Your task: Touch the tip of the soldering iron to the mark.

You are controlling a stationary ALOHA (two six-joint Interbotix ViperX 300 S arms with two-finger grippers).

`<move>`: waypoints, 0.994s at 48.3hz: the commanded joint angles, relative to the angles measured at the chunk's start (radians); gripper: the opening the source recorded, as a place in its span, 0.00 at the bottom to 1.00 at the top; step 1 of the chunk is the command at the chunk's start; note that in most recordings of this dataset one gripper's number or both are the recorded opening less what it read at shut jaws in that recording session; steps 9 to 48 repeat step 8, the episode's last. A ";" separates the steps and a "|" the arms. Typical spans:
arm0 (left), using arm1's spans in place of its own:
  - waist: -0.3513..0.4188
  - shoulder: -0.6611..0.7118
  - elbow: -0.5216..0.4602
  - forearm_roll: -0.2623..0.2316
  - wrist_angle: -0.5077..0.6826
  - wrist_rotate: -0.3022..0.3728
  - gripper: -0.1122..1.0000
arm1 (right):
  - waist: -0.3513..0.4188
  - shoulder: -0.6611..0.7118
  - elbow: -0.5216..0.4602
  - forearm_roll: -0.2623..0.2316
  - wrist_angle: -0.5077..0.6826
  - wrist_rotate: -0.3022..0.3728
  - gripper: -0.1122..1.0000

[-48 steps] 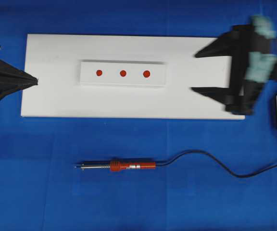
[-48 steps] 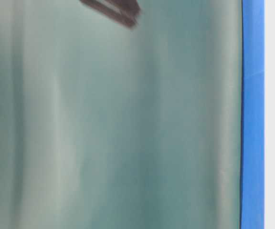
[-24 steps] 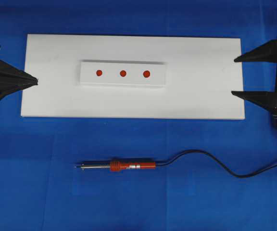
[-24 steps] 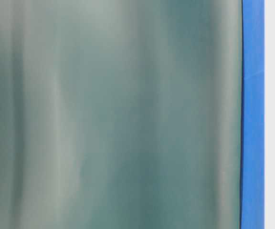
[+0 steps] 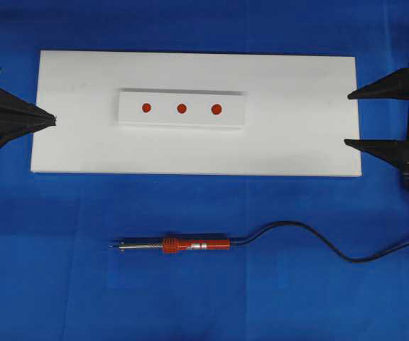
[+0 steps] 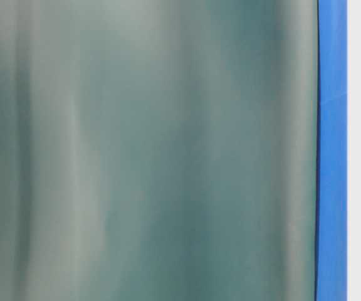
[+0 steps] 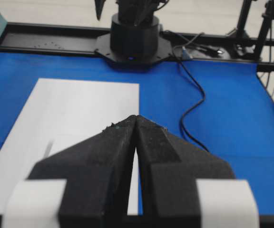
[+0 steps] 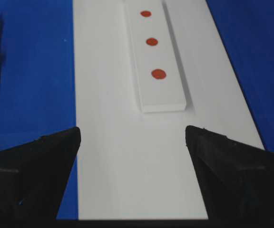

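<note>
- Pulled back since a second ago, my right gripper [image 5: 364, 118] has left the white board [image 5: 190, 153] and now sits off its 3 o'clock edge, jaws wide apart.
- My left gripper [image 5: 45, 118] rests at the board's 9 o'clock edge, jaws together, holding nothing.
- I judge the pickup not yet begun; next I must grasp the handle.
- At 6 o'clock below the board lies the soldering iron [image 5: 183, 245], long axis left-right, the tip [image 5: 113, 246] pointing to 9 o'clock, the cord [image 5: 318, 241] trailing toward 3.
- Three red marks [image 5: 181, 109] sit on the raised strip [image 5: 183, 121].
</note>
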 commanded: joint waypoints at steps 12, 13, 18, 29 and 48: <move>-0.002 0.005 -0.008 0.002 -0.009 0.002 0.10 | -0.002 0.003 -0.014 0.003 -0.011 0.002 0.82; -0.002 0.005 -0.008 0.002 -0.009 0.002 0.10 | -0.002 0.003 -0.014 0.003 -0.011 0.002 0.82; -0.002 0.005 -0.008 0.002 -0.009 0.002 0.10 | -0.002 0.003 -0.014 0.003 -0.011 0.002 0.82; -0.002 0.005 -0.008 0.002 -0.009 0.002 0.10 | -0.002 0.003 -0.014 0.003 -0.011 0.002 0.82; -0.002 0.005 -0.008 0.002 -0.009 0.002 0.10 | -0.002 0.003 -0.014 0.003 -0.011 0.002 0.82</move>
